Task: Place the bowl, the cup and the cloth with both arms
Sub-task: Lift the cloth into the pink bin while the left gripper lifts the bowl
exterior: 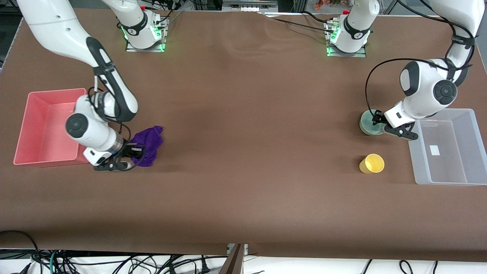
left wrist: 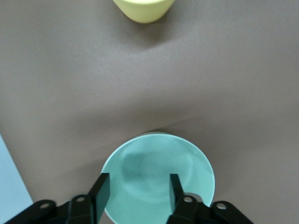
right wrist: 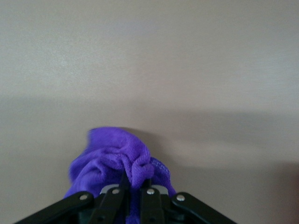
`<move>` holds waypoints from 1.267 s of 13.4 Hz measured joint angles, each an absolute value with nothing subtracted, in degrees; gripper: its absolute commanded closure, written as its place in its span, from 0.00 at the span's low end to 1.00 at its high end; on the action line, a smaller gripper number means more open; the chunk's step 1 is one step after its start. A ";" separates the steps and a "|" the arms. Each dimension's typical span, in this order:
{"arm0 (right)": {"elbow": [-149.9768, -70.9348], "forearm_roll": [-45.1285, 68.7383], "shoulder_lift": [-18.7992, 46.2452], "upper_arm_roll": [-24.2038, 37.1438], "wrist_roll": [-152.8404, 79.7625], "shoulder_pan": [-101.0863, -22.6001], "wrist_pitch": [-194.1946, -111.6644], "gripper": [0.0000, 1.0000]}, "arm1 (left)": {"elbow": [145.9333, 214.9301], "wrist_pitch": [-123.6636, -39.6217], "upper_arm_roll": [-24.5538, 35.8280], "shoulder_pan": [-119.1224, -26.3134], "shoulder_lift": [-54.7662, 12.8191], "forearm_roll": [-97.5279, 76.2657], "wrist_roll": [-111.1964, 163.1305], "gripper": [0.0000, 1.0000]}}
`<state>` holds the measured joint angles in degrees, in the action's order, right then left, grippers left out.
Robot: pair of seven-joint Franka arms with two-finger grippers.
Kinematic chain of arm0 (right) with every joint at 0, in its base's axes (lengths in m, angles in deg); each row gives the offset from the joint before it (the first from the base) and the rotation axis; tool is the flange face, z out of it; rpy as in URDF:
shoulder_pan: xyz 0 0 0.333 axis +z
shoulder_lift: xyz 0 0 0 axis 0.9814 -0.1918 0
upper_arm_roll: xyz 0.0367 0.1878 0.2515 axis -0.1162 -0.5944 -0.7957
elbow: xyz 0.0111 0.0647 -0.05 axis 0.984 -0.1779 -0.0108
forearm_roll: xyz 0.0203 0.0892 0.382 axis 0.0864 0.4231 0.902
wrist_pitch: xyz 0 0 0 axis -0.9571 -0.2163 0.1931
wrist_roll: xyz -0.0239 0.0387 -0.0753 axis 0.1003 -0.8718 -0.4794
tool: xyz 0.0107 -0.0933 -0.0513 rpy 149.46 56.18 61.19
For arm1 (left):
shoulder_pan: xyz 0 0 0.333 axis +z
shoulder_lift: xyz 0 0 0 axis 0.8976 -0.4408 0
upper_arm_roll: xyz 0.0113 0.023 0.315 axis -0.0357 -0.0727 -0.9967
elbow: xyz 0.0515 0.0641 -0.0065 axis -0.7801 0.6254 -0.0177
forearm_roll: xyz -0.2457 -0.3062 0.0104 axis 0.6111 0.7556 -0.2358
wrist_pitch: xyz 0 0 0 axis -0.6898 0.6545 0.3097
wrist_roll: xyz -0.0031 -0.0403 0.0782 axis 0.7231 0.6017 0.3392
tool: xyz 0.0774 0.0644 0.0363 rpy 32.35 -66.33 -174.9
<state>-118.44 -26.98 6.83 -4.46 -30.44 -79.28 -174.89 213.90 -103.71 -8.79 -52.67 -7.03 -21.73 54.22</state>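
The pale green bowl (exterior: pixel 368 122) stands on the brown table next to the clear bin. My left gripper (exterior: pixel 380 123) is low over it and open. In the left wrist view the bowl (left wrist: pixel 154 163) lies under the gripper (left wrist: pixel 138 189), with one finger (left wrist: pixel 100 191) at its rim and the other over its inside. The yellow cup (exterior: pixel 372 163) stands upright, nearer to the front camera than the bowl, and shows in the left wrist view (left wrist: pixel 143 9). My right gripper (exterior: pixel 133 151) is shut on the purple cloth (exterior: pixel 151 140), pinching a fold of the cloth (right wrist: pixel 117 161) between its fingers beside the pink bin.
A pink bin (exterior: pixel 23 131) sits at the right arm's end of the table. A clear plastic bin (exterior: pixel 470 152) sits at the left arm's end, close to the bowl and the left wrist. The table's brown cover (exterior: pixel 247 152) is bare in the middle.
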 measured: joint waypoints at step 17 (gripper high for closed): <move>-93.78 -29.49 15.60 18.72 -71.28 -84.74 -122.72 1.00 | 211.82 -106.87 -8.62 -48.92 -14.16 -28.64 57.68 1.00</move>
